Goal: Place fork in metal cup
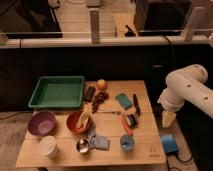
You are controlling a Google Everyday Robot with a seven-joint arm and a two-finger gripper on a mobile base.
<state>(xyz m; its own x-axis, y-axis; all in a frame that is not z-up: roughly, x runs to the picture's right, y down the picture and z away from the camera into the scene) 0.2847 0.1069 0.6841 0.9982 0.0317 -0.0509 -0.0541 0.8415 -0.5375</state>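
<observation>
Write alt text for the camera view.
A white robot arm's end effector hangs beside the right edge of a cluttered wooden table. The fork lies mid-table, right of an orange bowl; the metal cup stands near the front edge.

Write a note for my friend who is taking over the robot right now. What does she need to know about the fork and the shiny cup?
Gripper: hangs off the right side of the table, away from everything on it.
Fork: lies flat near the middle of the table, just right of the orange bowl.
Metal cup: stands near the front edge, in front of the orange bowl, right of the white tub.
Done: nothing yet; the fork is not in the cup.
Left: reach over, grab the fork, carry it to the metal cup and put it in.
</observation>
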